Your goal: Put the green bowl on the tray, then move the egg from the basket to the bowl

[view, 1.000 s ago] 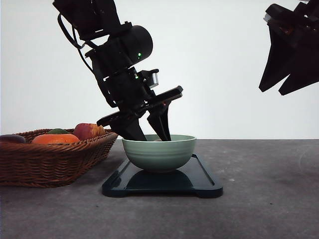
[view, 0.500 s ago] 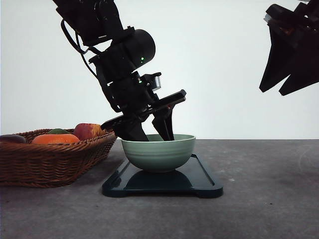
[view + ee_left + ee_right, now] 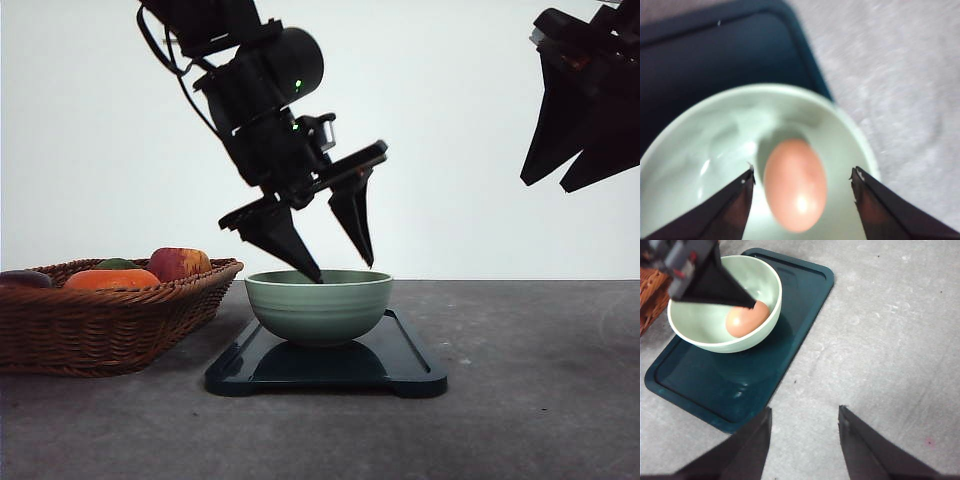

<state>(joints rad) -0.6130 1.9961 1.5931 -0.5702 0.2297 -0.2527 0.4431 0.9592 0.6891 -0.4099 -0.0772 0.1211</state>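
Above green bowl (image 3: 318, 305), left claw (image 3: 343, 268) spread, tilted

Front cam sits low, about table height, looking straight across at the tray (image 3: 400, 372) side-on. Left wrist cam looks down from really close, right above the green bowl (image 3: 850, 135). Right wrist cam is higher and further off, angled down. All three catch the bowl on the tray.

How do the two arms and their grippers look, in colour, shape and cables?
Both arms are matte black. The left arm has a rounded cylindrical joint with small green lights, a silver part and black cables. The left gripper and right gripper have flat, triangular fingers tapering to points.
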